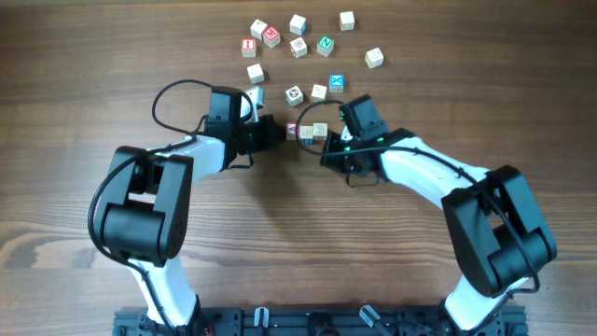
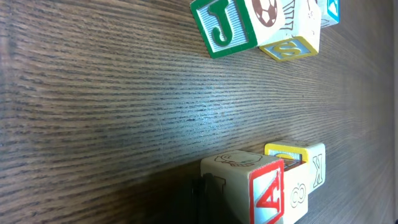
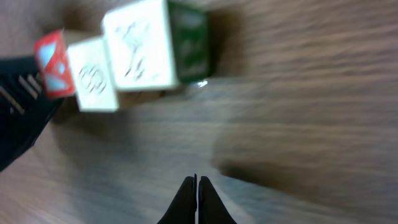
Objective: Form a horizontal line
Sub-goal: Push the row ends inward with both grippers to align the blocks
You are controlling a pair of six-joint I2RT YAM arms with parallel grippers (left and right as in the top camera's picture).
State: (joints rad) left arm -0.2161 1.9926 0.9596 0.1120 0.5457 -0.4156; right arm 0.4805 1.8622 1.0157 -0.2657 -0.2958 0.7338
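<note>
The horizontal line (image 1: 306, 131) sits near the middle of the wooden table (image 1: 75, 75). It is three pale cubes side by side, running 9 to 3 o'clock in the overhead view, between the two gripper tips. The red-lettered cube (image 1: 292, 129) is at the 9 o'clock end. The middle cube (image 1: 306, 132) is right against it, and the third cube (image 1: 320, 131) is at the 3 o'clock end. The row looks roughly straight; we cannot tell if the faces sit flush.

The left gripper (image 1: 279, 131) has its pincer together and holds nothing. Its tip is at 9 o'clock of the red-lettered cube, just beside it, and we cannot tell if it touches. The left wrist view puts that cube at the bottom edge, with the third cube's yellow-framed face behind it.

The right gripper (image 3: 197, 190) has its fingers pressed together and empty, over bare table. In the overhead view it is at about 5 o'clock of the third cube, near it but apart. The right wrist view is blurred, with the row at upper left and a green side on the nearest cube.

The loose cubes (image 1: 298, 47) are scattered at 12 o'clock of the row, the nearest few just beyond it. The left wrist view shows a green J cube (image 2: 221, 28) with a soccer-ball face (image 2: 280, 18).
</note>
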